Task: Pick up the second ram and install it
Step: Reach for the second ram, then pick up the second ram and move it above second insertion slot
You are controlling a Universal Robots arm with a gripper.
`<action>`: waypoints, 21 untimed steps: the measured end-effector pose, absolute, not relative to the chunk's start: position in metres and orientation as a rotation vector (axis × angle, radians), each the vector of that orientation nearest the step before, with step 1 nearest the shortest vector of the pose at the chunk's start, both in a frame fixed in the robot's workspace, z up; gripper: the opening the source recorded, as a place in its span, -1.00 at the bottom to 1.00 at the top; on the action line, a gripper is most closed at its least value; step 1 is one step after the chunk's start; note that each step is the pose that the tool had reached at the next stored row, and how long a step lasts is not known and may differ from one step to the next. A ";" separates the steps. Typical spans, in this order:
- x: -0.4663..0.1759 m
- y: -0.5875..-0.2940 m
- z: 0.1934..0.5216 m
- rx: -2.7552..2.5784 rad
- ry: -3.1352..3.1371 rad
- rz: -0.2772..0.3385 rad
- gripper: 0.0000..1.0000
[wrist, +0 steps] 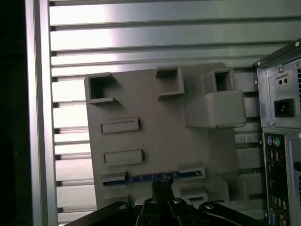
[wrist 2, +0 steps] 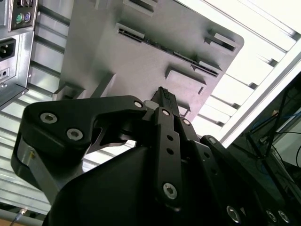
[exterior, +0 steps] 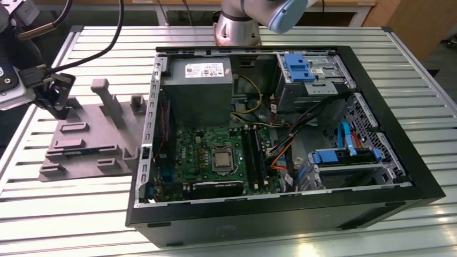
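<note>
One black gripper [wrist 2: 163, 95], fingers pressed together on nothing, hovers above the grey moulded tray [wrist: 155, 132]; the second ram [wrist: 141, 179], a thin blue-edged stick, lies slotted just beneath, lengthwise across the fingertips.

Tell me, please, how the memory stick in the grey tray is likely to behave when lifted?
The memory stick is a thin flat board, so probably stiff and light, but fragile if bent. It stands on edge between raised blocks of the tray, so it should lift straight up rather than slide sideways; tilting it might jam it.
</note>
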State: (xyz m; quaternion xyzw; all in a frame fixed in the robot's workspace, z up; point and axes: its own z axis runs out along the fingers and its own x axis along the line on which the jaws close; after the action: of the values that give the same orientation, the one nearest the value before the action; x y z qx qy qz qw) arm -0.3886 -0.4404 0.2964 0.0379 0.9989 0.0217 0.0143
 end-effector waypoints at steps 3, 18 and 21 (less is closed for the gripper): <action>-0.389 -0.440 0.296 0.118 3.110 0.067 -0.79; -0.389 -0.440 0.296 0.103 3.111 0.068 -0.79; -0.389 -0.440 0.295 0.054 3.113 0.069 -0.79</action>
State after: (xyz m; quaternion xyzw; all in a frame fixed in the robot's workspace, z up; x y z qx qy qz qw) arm -0.3886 -0.4404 0.2955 0.0173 0.9995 0.0220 0.0139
